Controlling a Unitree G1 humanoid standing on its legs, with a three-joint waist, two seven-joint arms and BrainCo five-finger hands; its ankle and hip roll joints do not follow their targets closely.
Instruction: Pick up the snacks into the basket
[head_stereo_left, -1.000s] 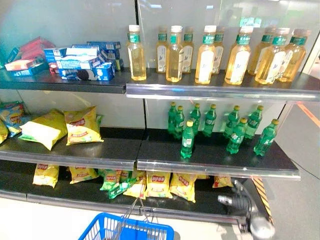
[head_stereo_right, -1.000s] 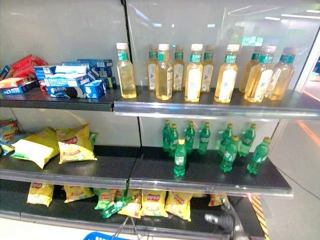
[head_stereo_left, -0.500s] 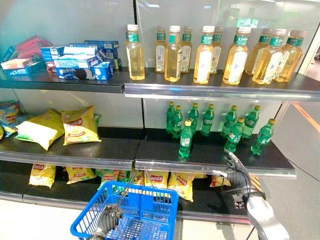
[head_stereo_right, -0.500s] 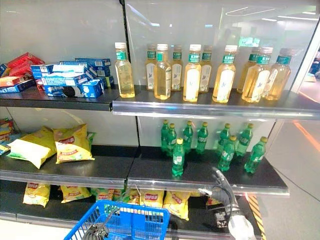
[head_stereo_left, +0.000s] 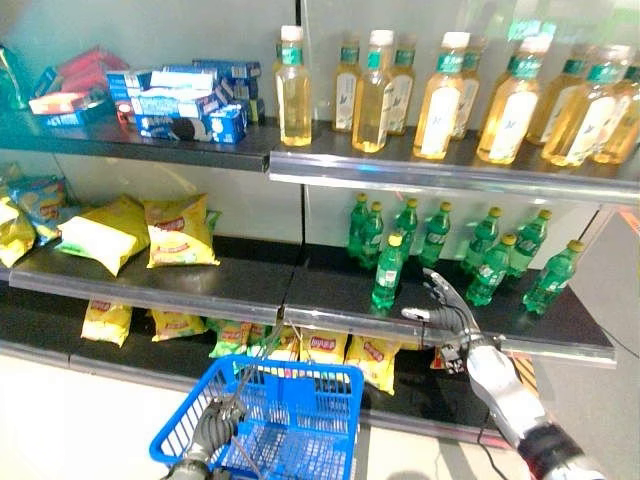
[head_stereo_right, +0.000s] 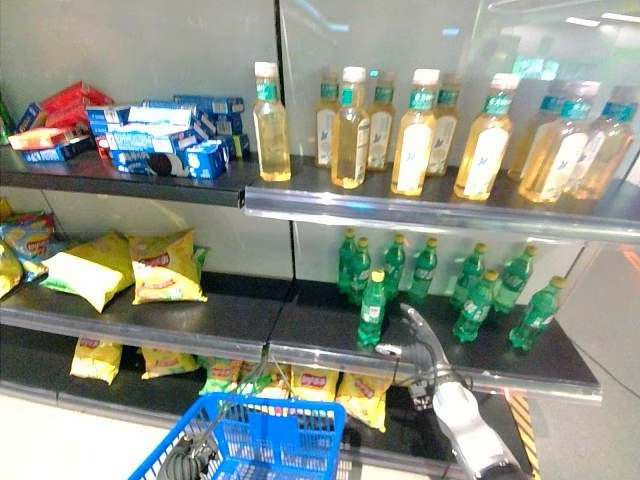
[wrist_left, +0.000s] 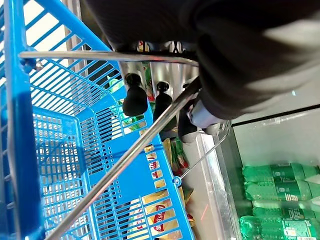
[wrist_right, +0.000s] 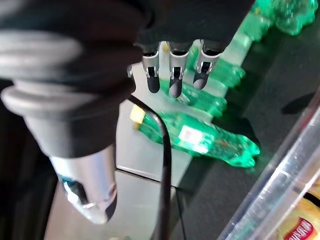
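- The right hand (head_stereo_left: 449, 309) is raised at the middle shelf's front edge (head_stereo_left: 300, 318), fingers (wrist_right: 172, 75) straight and apart, holding nothing, just beside the front green bottle (head_stereo_left: 388, 272).
- Yellow snack bags (head_stereo_left: 345, 352) lie flat on the bottom shelf, below that hand, behind the blue basket (head_stereo_left: 300, 391).
- The left hand (head_stereo_left: 213, 432) is curled round the basket's wire handle (wrist_left: 131, 153).

Right hand (head_stereo_right: 420, 345) open beside front green bottle (head_stereo_right: 372, 311); blue basket (head_stereo_right: 262, 440) below.
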